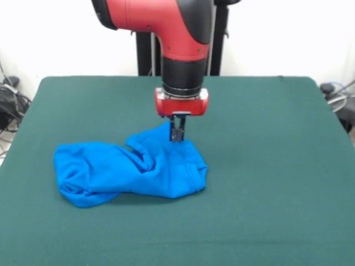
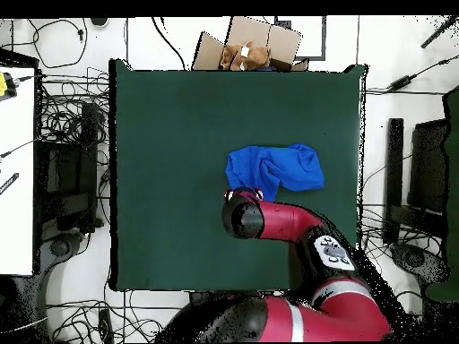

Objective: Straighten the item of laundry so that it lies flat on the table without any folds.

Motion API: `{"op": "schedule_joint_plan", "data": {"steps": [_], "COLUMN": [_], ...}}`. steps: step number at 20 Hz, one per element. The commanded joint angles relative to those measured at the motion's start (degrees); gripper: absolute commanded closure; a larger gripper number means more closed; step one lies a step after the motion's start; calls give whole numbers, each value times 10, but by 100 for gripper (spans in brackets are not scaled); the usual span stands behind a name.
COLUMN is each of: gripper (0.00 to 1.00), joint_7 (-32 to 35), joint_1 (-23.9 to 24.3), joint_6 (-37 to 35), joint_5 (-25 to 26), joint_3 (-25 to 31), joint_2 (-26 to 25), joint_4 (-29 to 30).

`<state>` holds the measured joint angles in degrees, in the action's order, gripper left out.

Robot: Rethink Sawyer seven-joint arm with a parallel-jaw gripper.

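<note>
The item of laundry (image 1: 130,169) is a bright blue shirt, crumpled and folded over itself, left of centre on the dark green table (image 1: 266,166). No lettering shows. My gripper (image 1: 177,134) points straight down at the shirt's back right part. Its narrow fingers are shut on a peak of the fabric, which rises to them. In the overhead view the blue laundry (image 2: 276,170) lies on the table (image 2: 170,134) just beyond the red wrist (image 2: 242,215), which hides the gripper's tips.
A cardboard box (image 2: 255,45) with something brown in it stands off the table's far edge in the overhead view. Cables and dark equipment (image 2: 408,179) surround the table, and a white desk (image 2: 16,170) stands beside it.
</note>
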<state>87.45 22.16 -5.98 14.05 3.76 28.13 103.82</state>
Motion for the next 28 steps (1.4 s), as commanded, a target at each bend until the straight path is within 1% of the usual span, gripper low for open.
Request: {"op": "schedule_joint_plan", "data": {"steps": [1,8,12,13,15,19,24,28], "gripper": [100,100,100,100,100,100,100,100], "joint_7": [94,90,100,114,136,159,149,133], "joint_1": [27,29,10,-7,-43,-94,-98,-89], "joint_6": [-2,-6,2,18,28,45,55,48], "joint_5": [-15,-12,-16,-20,-31,-51,-64,-68], "joint_3": [58,60,39,19,-25,-85,-87,-72], "joint_2": [-8,-10,-16,-19,-19,-21,-32,-37], "joint_4": [28,24,11,7,-2,-11,-13,-12]}}
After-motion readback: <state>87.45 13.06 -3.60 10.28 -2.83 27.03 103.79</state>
